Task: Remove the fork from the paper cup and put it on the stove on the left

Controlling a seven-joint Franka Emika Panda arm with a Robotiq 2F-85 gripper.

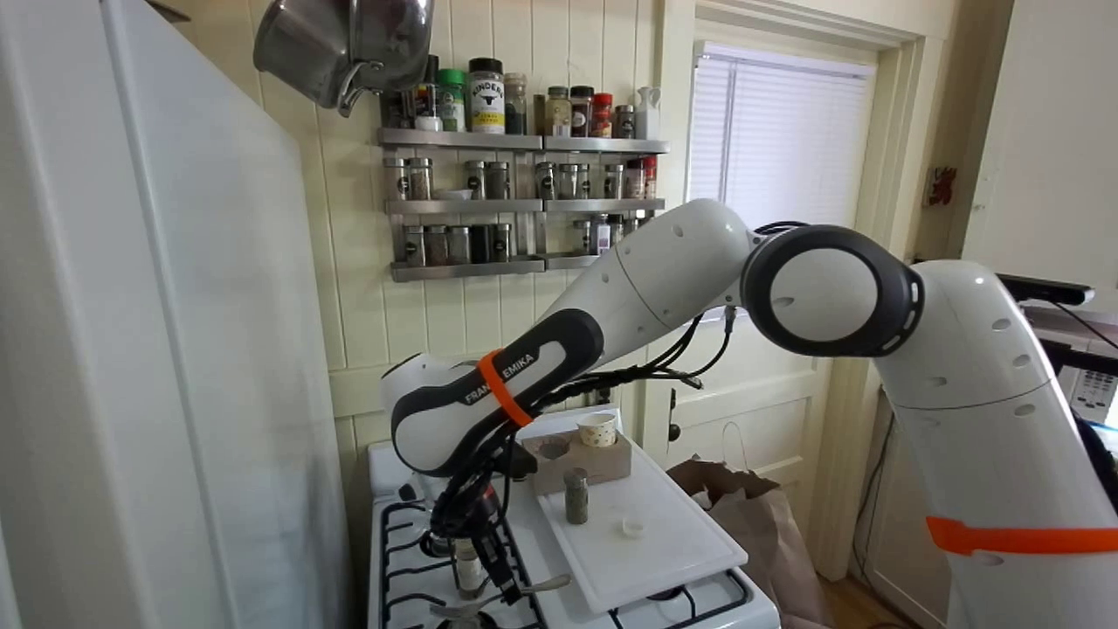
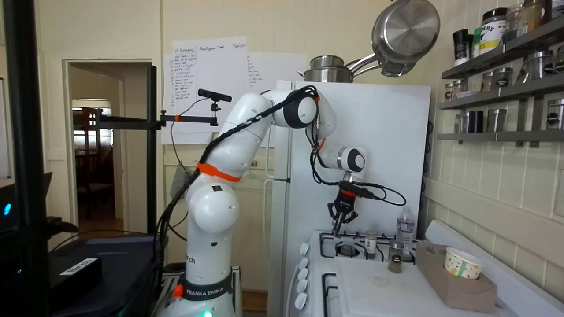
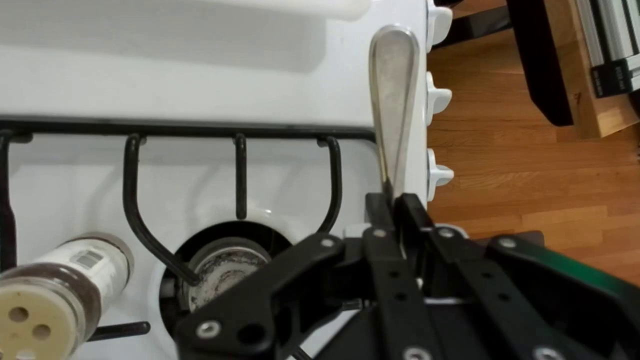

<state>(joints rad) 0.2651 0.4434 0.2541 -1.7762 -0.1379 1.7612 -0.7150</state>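
The fork [image 3: 395,90] reaches out from the gripper [image 3: 393,197] handle first: in the wrist view its long axis runs almost straight up from the fingertips [image 3: 414,212], with the rounded handle end farthest from them and the broad face of the handle turned to the camera. In an exterior view the fork crosses the fingertips on a slant, the handle end rising a little toward the pale slab [image 1: 664,559] and the other end dropping away on the opposite side, seen against a grate [image 3: 200,130]; the tines are too small to make out. The gripper's jaws are drawn together, pinching the fork where the handle narrows. Below them lies the stove [image 3: 165,90]; in the wrist view a burner [image 3: 230,270] sits just beside the gripper, with a shaker [image 3: 95,267] farther out on that same side, and whether the fork touches the grate cannot be told. White knobs [image 3: 439,100] line the edge on the fork's other side. Well apart from the gripper, toward the back of the slab, the paper cup [image 2: 463,263] sits at the top of a cardboard block [image 2: 467,290]. In both exterior views the arm [image 1: 668,279] bends high at the elbow, its forearm sloping down toward the stove, and the wrist is turned so that the gripper points downward at a slight tilt, fingertips lowest.
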